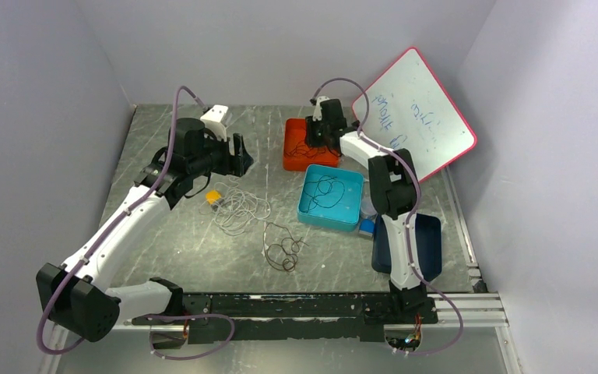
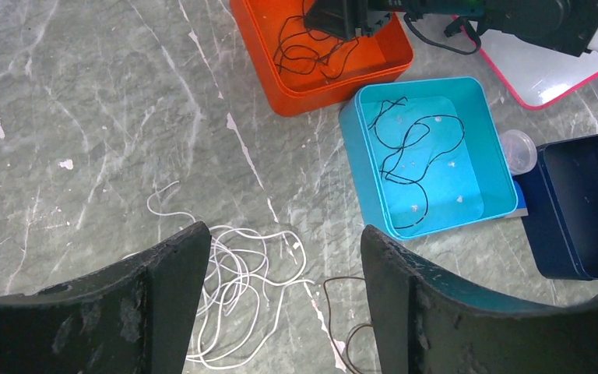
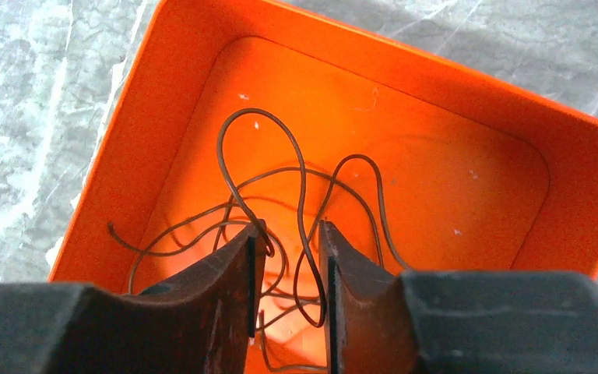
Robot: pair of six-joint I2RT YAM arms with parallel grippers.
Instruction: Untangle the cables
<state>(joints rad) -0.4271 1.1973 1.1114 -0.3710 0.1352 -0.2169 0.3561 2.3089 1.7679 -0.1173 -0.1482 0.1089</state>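
Note:
A loose white cable (image 1: 237,209) lies in loops on the table, with a dark brown cable (image 1: 284,249) beside it. My left gripper (image 2: 284,230) hangs open above the white cable (image 2: 233,273), touching nothing. My right gripper (image 3: 288,230) is low inside the orange tray (image 3: 156,117). Its jaws stand slightly apart. Loops of a thin dark cable (image 3: 219,152) pass loosely between them and rest on the tray floor. A black cable (image 2: 416,140) lies in the teal tray (image 2: 366,195).
The orange tray (image 1: 296,160) sits just behind the teal tray (image 1: 305,210) at mid-table. A pink-edged whiteboard (image 1: 416,113) leans at the back right. A dark blue bin (image 1: 428,245), a small clear cup (image 2: 518,148) and a yellow bit (image 1: 214,196) are nearby.

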